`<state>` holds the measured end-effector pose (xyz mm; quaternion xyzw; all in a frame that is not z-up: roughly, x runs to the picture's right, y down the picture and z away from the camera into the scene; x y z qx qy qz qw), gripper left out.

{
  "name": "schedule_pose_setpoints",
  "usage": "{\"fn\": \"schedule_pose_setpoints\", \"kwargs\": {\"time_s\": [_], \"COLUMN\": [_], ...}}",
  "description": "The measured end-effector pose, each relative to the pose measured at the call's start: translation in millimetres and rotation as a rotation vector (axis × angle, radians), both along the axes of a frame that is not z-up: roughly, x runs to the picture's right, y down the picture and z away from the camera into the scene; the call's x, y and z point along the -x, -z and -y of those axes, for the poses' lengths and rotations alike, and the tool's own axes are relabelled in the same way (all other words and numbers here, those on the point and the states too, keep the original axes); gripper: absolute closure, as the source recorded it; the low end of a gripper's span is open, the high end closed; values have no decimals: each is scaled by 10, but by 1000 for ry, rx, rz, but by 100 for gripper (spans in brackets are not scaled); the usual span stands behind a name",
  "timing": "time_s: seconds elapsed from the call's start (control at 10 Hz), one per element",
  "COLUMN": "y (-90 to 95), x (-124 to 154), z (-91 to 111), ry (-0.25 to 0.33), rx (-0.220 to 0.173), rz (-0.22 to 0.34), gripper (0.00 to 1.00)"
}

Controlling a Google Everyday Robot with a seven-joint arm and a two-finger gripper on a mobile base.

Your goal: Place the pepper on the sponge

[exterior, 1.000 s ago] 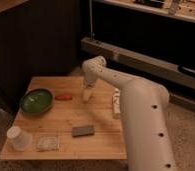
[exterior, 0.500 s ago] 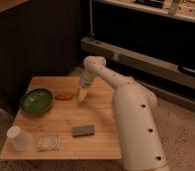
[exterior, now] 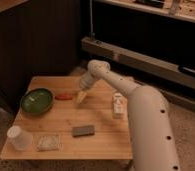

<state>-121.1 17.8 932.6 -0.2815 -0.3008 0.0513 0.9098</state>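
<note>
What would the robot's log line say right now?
gripper: low over table, beside pepper | pepper: on table by green bowl | sponge: nothing on it | task: not done

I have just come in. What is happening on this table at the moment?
A one-arm robot holds its gripper low over the wooden table, close beside the small orange-red pepper, on the side away from the green bowl. The pepper lies on the table and is not yet lifted. The grey sponge lies nearer the front edge with nothing on it, so the placing is not yet done.
</note>
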Motion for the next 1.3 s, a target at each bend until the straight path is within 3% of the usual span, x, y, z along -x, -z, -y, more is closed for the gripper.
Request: {"fn": "schedule_pose_setpoints", "kwargs": {"time_s": [0.2, 0.4, 0.7, 1.3], "y": [59, 25, -102, -249], "x": [109, 247, 446, 579], "z": [-31, -28, -39, -114], "ry": [10, 22, 34, 53], "rx": [-69, -88, -59, -25], "rz": [18, 24, 26, 10], "gripper": [20, 20, 20, 20]}}
